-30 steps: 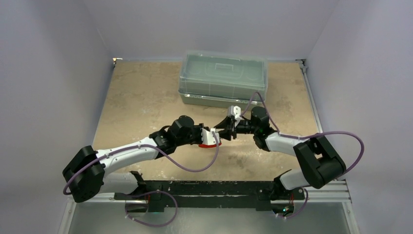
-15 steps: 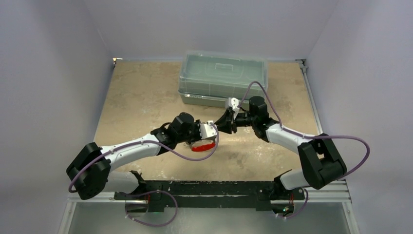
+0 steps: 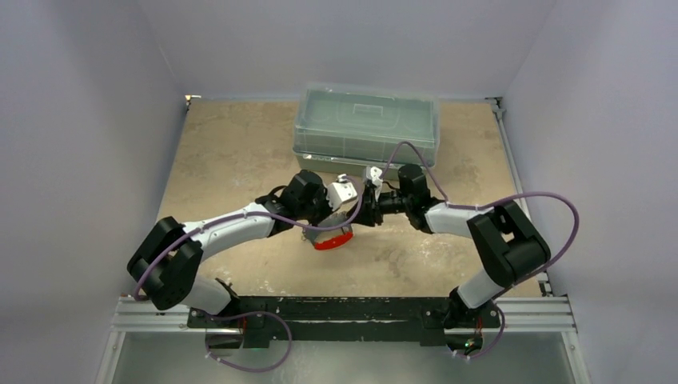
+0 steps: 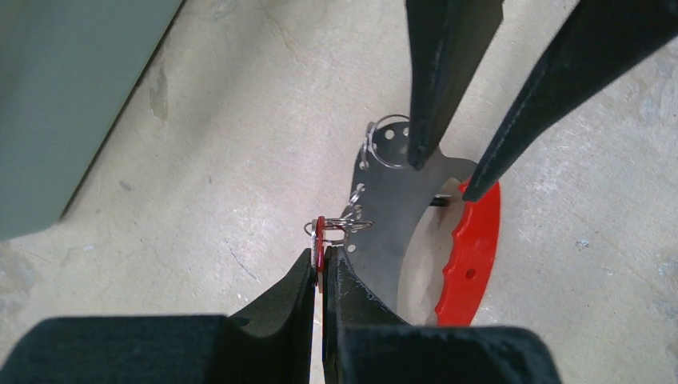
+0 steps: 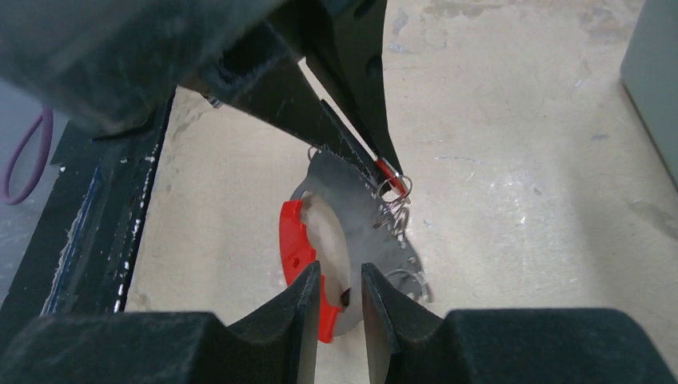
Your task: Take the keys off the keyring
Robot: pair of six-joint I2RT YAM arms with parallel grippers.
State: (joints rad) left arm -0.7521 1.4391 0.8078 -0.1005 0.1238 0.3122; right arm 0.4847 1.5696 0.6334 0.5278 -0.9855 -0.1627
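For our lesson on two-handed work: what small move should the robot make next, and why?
Probably close the right gripper onto the keyring. Its fingers straddle the flat plate with a gap left, while the left gripper is shut on the red-headed key on its wire loop. Pinning the plate should let the key be worked off.

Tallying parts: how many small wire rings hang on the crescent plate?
3 rings: one at the red key in the left tool, one mid-edge, one by the right tool; others may hide.

Wht links, purple cables, blk left pincer, right pincer
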